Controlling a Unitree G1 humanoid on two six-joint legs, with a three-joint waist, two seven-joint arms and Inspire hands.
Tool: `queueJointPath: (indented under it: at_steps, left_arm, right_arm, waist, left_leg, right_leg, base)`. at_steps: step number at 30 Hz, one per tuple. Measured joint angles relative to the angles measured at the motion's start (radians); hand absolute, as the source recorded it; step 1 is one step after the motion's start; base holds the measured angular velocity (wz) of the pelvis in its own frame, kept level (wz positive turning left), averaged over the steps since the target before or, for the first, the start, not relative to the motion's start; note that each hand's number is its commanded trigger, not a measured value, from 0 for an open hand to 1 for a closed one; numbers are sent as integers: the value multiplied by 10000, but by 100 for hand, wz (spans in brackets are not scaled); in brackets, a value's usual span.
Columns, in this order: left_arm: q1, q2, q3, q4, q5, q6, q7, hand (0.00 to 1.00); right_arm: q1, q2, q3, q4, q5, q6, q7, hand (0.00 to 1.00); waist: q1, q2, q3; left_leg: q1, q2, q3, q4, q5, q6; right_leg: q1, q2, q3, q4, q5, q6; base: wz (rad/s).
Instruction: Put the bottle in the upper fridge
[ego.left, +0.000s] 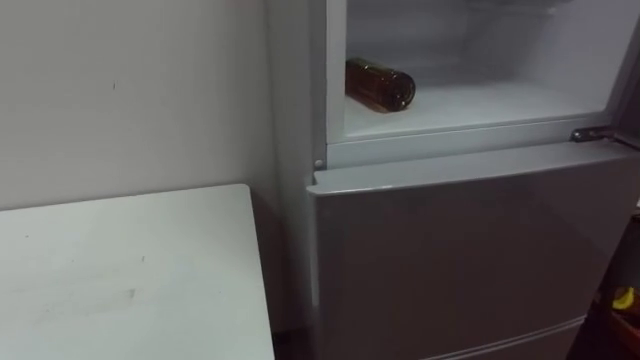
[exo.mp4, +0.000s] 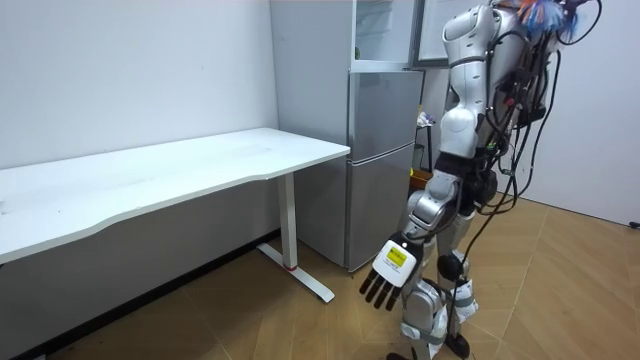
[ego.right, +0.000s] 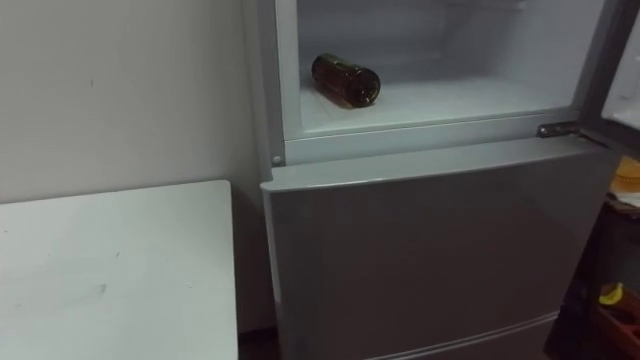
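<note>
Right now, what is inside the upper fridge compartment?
A brown bottle lies on its side on the upper fridge floor, near the left wall. The compartment's top and far right lie outside the picture.

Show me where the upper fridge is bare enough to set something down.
Bare: the white table left of the fridge, and the compartment floor everywhere right of the bottle. Crowded: that floor's left end, where the bottle lies on its side.
</note>
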Motion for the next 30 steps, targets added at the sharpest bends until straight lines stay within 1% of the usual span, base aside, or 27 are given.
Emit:
queueJointPath:
  at_steps: [6,8,11,15,18,21,22,24,26,30]
  left_arm:
    - [-5,-69,-341,0,-2,-6,-6,0]
    - [-24,-114,-387,4,0,-89,-5,0]
    - [-24,-139,-433,70,-1,-185,0,0]
    - [-21,-142,-667,103,-4,-190,31,0]
    - [-97,-131,-788,211,-3,-189,48,0]
    - [-212,-76,-1178,272,-30,-188,53,0]
    - [-276,-53,-1347,269,-30,-188,52,0]
    - [-398,-13,-1607,278,-28,-188,51,0]
    - [-494,98,-1895,275,-28,-189,49,0]
    - [-512,125,-1962,273,-28,-184,44,0]
  right_arm:
    - [-1,73,450,-275,-1,-355,1,0]
    - [-1,75,622,-282,-12,-483,2,0]
    - [-1,145,831,-282,-326,-486,2,0]
    - [-1,282,1136,-283,-759,-487,17,0]
    - [-2,311,1291,-309,-784,-495,77,0]
    - [0,380,1608,-308,-902,-548,204,0]
    - [0,480,1743,-308,-1088,-552,236,0]
    - [8,555,2016,-308,-1141,-566,414,0]
    - [98,557,2384,-309,-1139,-572,748,0]
    - [131,558,2916,-309,-1138,-562,1175,0]
  waist:
    - [114,159,22]
    - [167,182,22]
    - [189,203,25]
    - [196,219,23]
    - [195,215,23]
    - [192,213,24]
    - [192,213,25]
    - [191,214,25]
    - [194,213,25]
    - [204,214,25]
  left_leg:
    - [3,3,-1,52,0,1]
    - [-10,3,-1,61,1,1]
    - [-43,0,14,62,1,3]
    - [-177,-2,22,65,2,7]
    - [-196,-2,21,59,1,10]
    - [-181,4,23,57,-1,12]
    - [-182,11,23,57,-1,12]
    - [-188,22,23,58,-2,10]
    - [-192,33,24,57,-5,5]
    - [-218,36,24,61,-6,5]
  right_leg:
    - [-24,-8,18,43,6,-7]
    - [-43,0,58,50,12,-1]
    - [-106,16,127,52,36,8]
    - [-241,38,183,54,81,4]
    - [-255,35,173,45,90,2]
    - [-251,43,174,35,101,-9]
    - [-250,50,174,31,106,-15]
    - [-250,59,175,24,108,-18]
    - [-251,69,181,23,107,-18]
    - [-277,70,177,19,109,-21]
  base:
    - [-1]
    - [-4]
    - [-5]
    - [-4]
    - [0]
    - [0]
    - [0]
    - [0]
    - [0]
    - [0]
